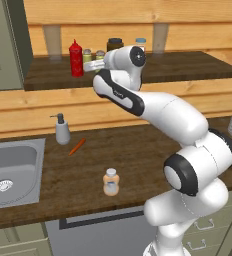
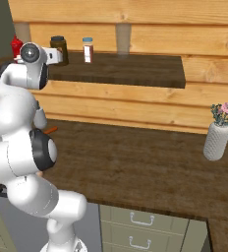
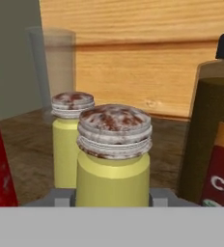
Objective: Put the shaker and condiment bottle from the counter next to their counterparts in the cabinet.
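Observation:
The olive-yellow shaker (image 3: 114,159) with a speckled grey cap stands on the dark shelf of the cabinet (image 1: 188,67). My gripper (image 3: 113,197) is open around the shaker, a grey finger pad (image 3: 61,197) at each side of its body. The paler twin shaker (image 3: 71,140) stands just behind and to the left, with the red squeeze bottle (image 1: 76,58) left of both. In the left base view my gripper (image 1: 97,65) reaches in at the shelf beside the shakers (image 1: 100,54). The condiment bottle (image 1: 111,181), white-capped and peach-orange, stands upright on the counter (image 1: 138,150) near its front edge.
A dark brown jar (image 1: 115,44) and a blue-capped jar (image 1: 140,44) stand right of the gripper. A clear glass (image 3: 51,67) sits at the shelf back. On the counter are a soap dispenser (image 1: 62,130), an orange stick-like thing (image 1: 77,146), the sink (image 1: 18,150) and a flower vase (image 2: 218,138).

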Robot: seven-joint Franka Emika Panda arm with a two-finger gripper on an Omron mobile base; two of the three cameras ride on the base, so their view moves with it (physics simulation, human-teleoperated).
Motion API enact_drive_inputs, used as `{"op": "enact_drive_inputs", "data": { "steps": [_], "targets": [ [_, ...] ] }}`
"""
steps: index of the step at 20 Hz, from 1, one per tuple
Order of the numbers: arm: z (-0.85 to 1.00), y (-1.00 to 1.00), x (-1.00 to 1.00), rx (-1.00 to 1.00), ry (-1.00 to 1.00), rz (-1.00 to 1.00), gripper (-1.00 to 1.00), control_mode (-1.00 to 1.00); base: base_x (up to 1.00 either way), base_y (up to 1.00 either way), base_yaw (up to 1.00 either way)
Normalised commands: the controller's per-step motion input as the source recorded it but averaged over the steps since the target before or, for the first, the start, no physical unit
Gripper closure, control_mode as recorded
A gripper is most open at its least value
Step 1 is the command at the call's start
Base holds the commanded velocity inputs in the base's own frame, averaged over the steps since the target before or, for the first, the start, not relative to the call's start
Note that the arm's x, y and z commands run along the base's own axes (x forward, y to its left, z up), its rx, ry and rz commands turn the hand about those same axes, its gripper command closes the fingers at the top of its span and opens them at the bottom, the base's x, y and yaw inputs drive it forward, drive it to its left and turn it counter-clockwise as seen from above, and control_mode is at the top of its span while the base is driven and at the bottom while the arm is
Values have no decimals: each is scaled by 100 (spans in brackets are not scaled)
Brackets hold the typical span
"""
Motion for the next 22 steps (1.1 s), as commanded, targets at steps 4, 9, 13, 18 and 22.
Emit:
{"op": "enact_drive_inputs", "data": {
  "steps": [4,9,13,18,22],
  "targets": [
    [-28,2,12,0,0,0,-100,-100,0,0,0],
    [0,0,-2,0,0,0,-100,-100,0,0,0],
    [0,-5,-22,0,-1,0,-100,-100,0,0,0],
    [4,-33,-55,0,-4,0,-100,-100,0,0,0],
    [18,-62,-75,1,-11,0,-100,-100,0,0,0]
  ]
}}
